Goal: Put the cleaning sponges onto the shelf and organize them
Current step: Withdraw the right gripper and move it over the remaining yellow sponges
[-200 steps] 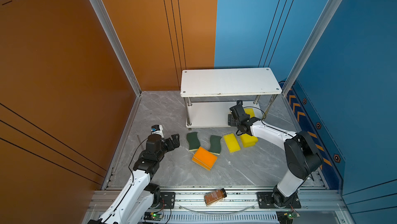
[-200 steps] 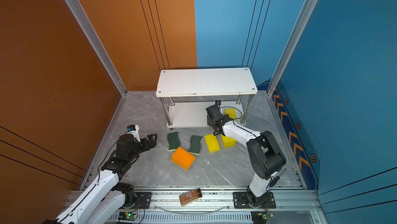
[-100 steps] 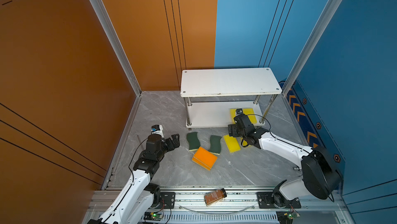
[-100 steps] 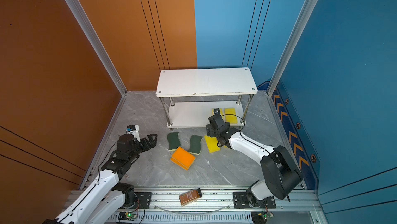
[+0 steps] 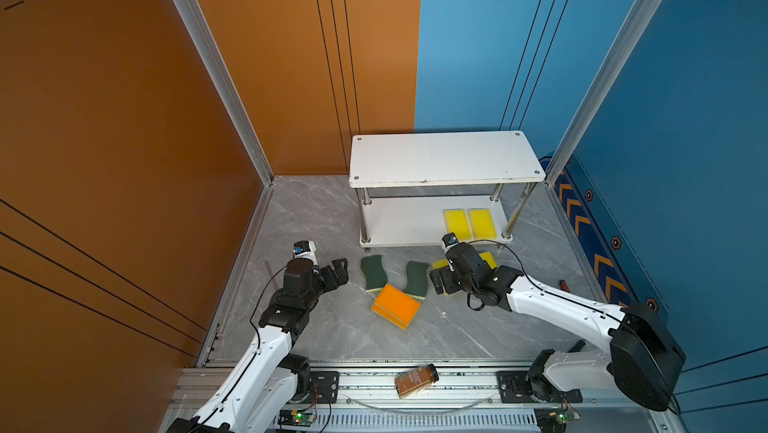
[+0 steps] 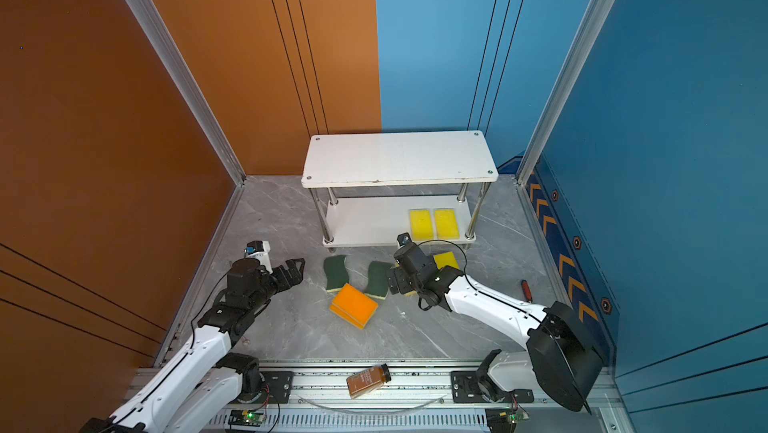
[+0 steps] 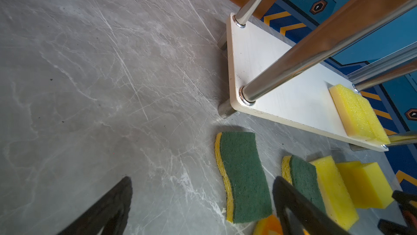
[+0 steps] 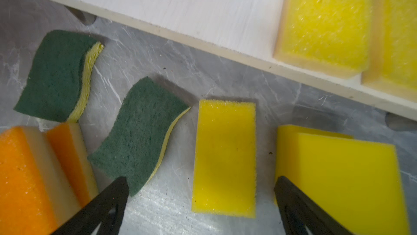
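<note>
Jaws apart on both arms, nothing held. R gripper (image 8: 200,180) low over the floor, straddling a lone yellow sponge (image 8: 224,157), no contact visible. L gripper (image 5: 337,272) parked beside the green wavy sponges (image 5: 372,272), clear of them.

Two yellow sponges (image 5: 456,222) side by side on the lower board of the shelf (image 5: 444,158), at the end nearer the R arm. Rest on the floor in front: green pair, orange stack (image 5: 397,304), lone yellow, stacked yellow pair (image 8: 345,173).

Step in hand, prob.: pick of the lone yellow. To do well:
- Centre over its narrow width, then drop w/ pads flanking the long sides.
- Squeeze lightly, being soft foam.
- Keep clear of the stacked pair one side and the green sponge the other, both close.
- Go in low under the top board; set down next to the shelved two, long edges parallel.

Seen only in the R wrist view: gaps around the target, mostly hidden under the arm in both top views. Seen only from the top: bare top board, brown bottle (image 5: 415,380) on the front rail, red-handled tool (image 5: 564,285) on the floor. L wrist view: foam thickness of the shelved sponges.
</note>
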Robot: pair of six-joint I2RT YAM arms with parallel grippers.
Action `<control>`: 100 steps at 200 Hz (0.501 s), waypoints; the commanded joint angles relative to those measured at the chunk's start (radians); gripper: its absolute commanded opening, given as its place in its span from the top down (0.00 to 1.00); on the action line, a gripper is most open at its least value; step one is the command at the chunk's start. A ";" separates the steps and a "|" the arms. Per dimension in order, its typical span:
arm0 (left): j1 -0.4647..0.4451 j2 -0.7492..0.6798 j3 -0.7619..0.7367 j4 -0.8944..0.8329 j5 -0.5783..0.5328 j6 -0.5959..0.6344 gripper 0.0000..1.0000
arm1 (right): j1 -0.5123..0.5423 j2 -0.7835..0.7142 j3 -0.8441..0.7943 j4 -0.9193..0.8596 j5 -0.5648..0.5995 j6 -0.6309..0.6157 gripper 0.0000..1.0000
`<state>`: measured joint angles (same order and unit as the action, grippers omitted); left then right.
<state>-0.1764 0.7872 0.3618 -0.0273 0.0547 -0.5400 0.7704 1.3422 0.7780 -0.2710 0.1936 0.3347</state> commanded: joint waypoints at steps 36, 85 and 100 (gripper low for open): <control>0.010 -0.003 0.006 0.020 0.010 -0.003 0.02 | 0.014 0.059 -0.034 -0.019 0.008 0.076 0.00; 0.010 -0.003 0.003 0.015 0.010 -0.005 0.02 | 0.012 0.075 -0.049 -0.020 0.020 0.090 0.00; 0.009 -0.005 0.003 0.016 0.010 -0.005 0.02 | 0.008 0.082 -0.054 -0.020 0.007 0.088 0.00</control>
<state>-0.1764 0.7872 0.3614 -0.0154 0.0551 -0.5411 0.7799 1.4067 0.7444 -0.2707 0.1944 0.4019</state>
